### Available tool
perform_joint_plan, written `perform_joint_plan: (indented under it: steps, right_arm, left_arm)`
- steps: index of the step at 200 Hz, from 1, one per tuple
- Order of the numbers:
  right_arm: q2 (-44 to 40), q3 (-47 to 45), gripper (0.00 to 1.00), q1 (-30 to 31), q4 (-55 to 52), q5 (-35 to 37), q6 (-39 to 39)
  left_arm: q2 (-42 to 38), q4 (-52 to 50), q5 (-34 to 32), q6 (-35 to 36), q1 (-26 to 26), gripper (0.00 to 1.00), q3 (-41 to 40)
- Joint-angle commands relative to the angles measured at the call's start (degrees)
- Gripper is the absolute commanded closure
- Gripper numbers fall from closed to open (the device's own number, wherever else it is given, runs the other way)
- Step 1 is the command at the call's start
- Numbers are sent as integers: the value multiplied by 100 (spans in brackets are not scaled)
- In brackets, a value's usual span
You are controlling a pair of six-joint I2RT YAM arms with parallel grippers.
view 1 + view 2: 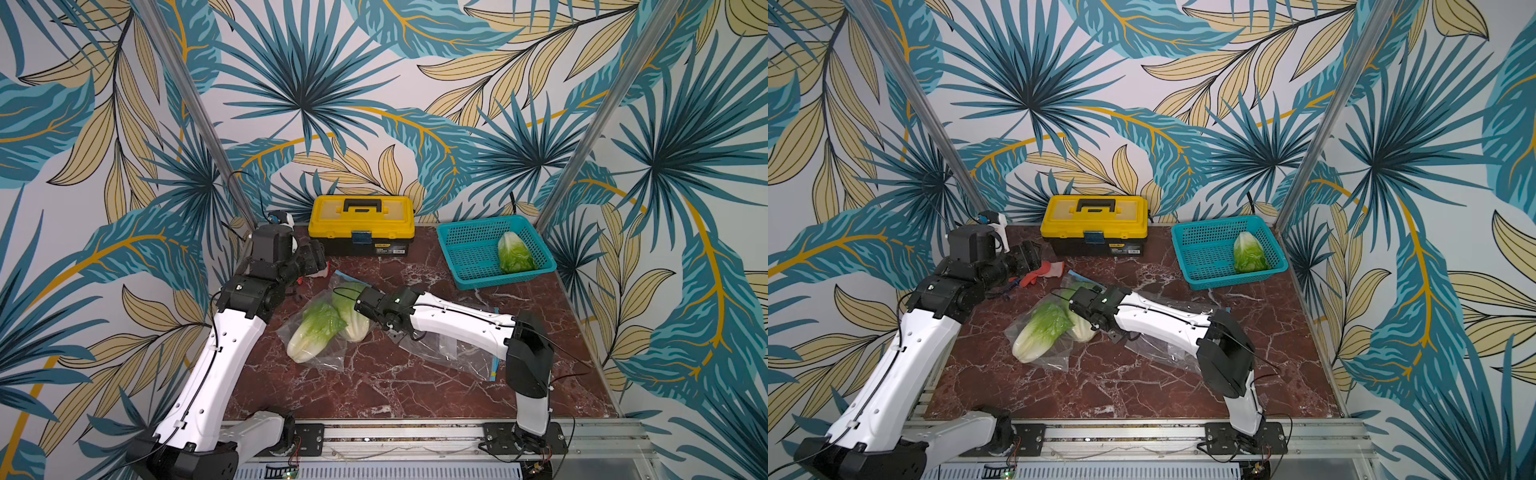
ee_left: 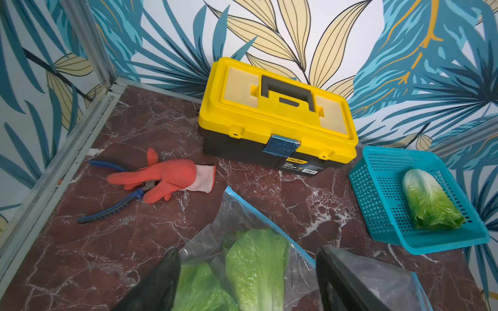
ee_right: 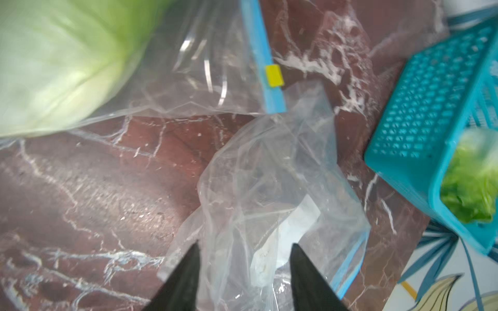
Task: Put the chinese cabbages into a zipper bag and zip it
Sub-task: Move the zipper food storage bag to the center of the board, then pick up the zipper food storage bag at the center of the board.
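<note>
Red-brown marble tabletop (image 1: 374, 386), leaf-patterned walls (image 1: 374, 104) all round: that is your workspace. Two of the three small green-and-white chinese cabbages (image 1: 316, 332) already lie side by side inside the clear plastic zipper bag (image 1: 328, 362) at mid-table, leafy tops toward its mouth. That mouth carries a blue zip strip (image 3: 258, 40) with a small yellow slider (image 3: 274, 76) near one end; how far it is sealed you cannot tell. The third cabbage (image 1: 515, 253) lies alone in the teal perforated plastic basket (image 1: 490, 282) at the far right corner, well apart from the bag.

Your left gripper (image 2: 248, 249) hangs near the bag's mouth end, jaws apart and empty. Your right gripper (image 3: 245, 247) points down, jaws likewise spread, over a second, empty clear bag (image 3: 269, 175) lying just beside the filled one; it grips nothing visible.

By the look of it you are two-thirds through loading. Next you need both arms at the empty second bag, the right gripper at its zip end, while the third cabbage stays in the basket. A yellow-lidded black toolbox (image 1: 361, 216), a red rubber glove (image 2: 167, 175) and blue-handled pliers (image 2: 107, 212) sit at the back, out of your path.
</note>
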Motion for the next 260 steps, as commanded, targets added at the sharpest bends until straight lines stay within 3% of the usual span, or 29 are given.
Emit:
perform_joint_plan:
  steps: [1, 30, 60, 91, 119, 144, 219, 240, 260]
  right_arm:
    - [-800, 48, 36, -256, 90, -1393, 233]
    - [-2046, -1014, 35, -1115, 301, -2121, 1233]
    - [-3182, -2699, 37, -2865, 267, -2448, 2026]
    - [-3930, -4013, 44, -4714, 512, -2569, 1950]
    - [-3772, -4657, 53, -5516, 1012, -2813, 1712]
    - [-3505, -4950, 62, -5626, 1586, -3038, 1735]
    - [-2848, -5434, 69, -5716, 2632, -3240, 1790]
    - [-3054, -5535, 85, -5708, 2777, -3539, 1825]
    - [-3758, -5377, 98, -5632, 2443, -3847, 1845]
  left_arm:
    - [192, 38, 233, 48, -255, 20, -32]
    - [612, 28, -286, 355, -1041, 18, 171]
    - [1108, 45, -269, 409, -1709, 18, 426]
    - [1717, 43, -132, 425, -2580, 18, 773]
    - [2200, 41, 196, 380, -3147, 18, 1023]
    - [2399, 47, 250, 279, -3340, 18, 1149]
    - [2495, 41, 270, 312, -3355, 21, 1204]
    - [2547, 37, 340, 268, -3365, 23, 1229]
    - [2521, 41, 317, 308, -3389, 25, 1232]
